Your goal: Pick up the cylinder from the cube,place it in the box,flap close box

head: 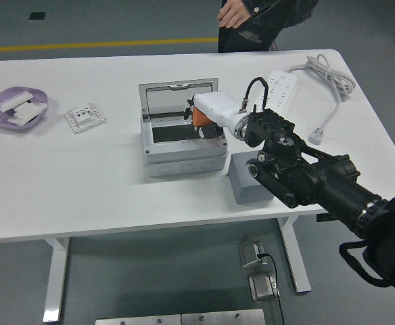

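Observation:
The grey box stands mid-table with its clear lid tipped up at the back. My right hand hovers over the box's right inner side, fingers curled on the orange cylinder, which is mostly hidden by the white hand shell. The grey cube sits right of the box, partly covered by my black right arm. My left hand is out of view.
A purple dish with white parts and a white socket plate lie at the left. A white power strip with its cable lies at the back right. A person stands at the far edge.

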